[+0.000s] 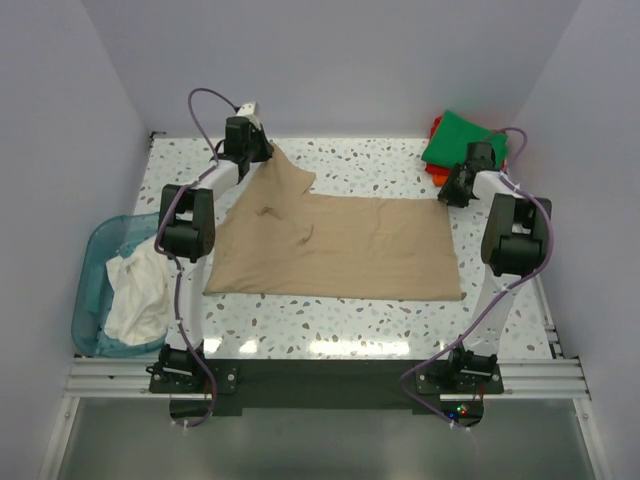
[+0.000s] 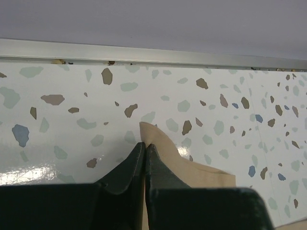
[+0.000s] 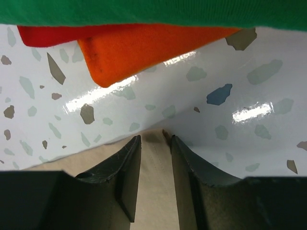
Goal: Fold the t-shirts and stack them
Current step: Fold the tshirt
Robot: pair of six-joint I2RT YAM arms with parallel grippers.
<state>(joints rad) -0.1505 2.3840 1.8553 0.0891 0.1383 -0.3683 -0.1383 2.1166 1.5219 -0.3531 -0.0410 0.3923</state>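
Note:
The tan t-shirt (image 1: 340, 245) lies spread flat in the middle of the table. My left gripper (image 1: 265, 150) is at its far left corner, shut on the tan cloth; in the left wrist view the closed fingertips (image 2: 145, 145) pinch the tan shirt's edge (image 2: 192, 167). My right gripper (image 1: 447, 193) is at the far right corner, open, its fingers (image 3: 154, 139) standing either side of the tan cloth (image 3: 156, 191). A folded green t-shirt (image 1: 465, 140) lies on an orange-red one (image 1: 437, 172) at the far right; both show in the right wrist view, green (image 3: 153, 9) over orange-red (image 3: 144, 48). A white t-shirt (image 1: 140, 290) hangs in the basket.
A translucent teal basket (image 1: 95, 260) stands off the table's left edge. White walls close in the table at the back and sides, with a metal rail (image 2: 153, 51) along the far edge. The folded stack sits just beyond my right gripper.

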